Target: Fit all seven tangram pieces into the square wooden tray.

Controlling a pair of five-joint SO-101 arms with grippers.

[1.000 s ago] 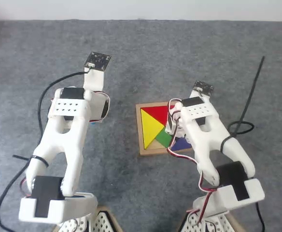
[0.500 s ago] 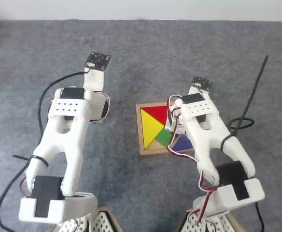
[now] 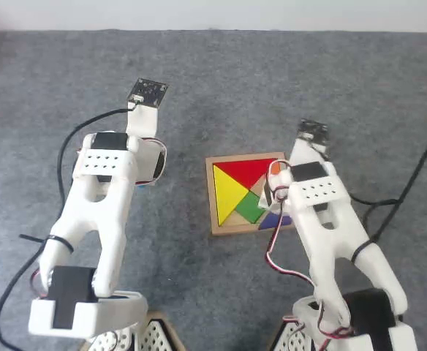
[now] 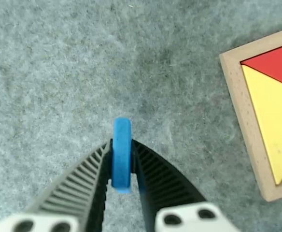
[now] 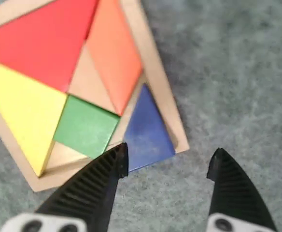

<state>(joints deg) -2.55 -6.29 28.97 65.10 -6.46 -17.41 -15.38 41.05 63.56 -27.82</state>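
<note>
Left side first: the left end effector is pinching a blue piece held on edge, both fingers pressed right up against it. It sits over bare gray desk, at about 9 o'clock from the square wooden tray and well apart from it.

The tray sits between the two arms and is partly filled. In the high view, the red triangle takes the 12 o'clock side and the yellow triangle the 9 o'clock side, the two touching along a long edge. The green square is down around 6 o'clock, touching the yellow one. An orange piece runs along the 3 o'clock side beside the red. Bare wood shows between the orange, red and green pieces, and in a small spot under the green.

The dark blue triangle is at the 4 o'clock corner, lying across the rim rather than flat in the tray.

The right end effector is spread wide with nothing in it, over that same corner, one finger just beside the dark blue triangle.
</note>
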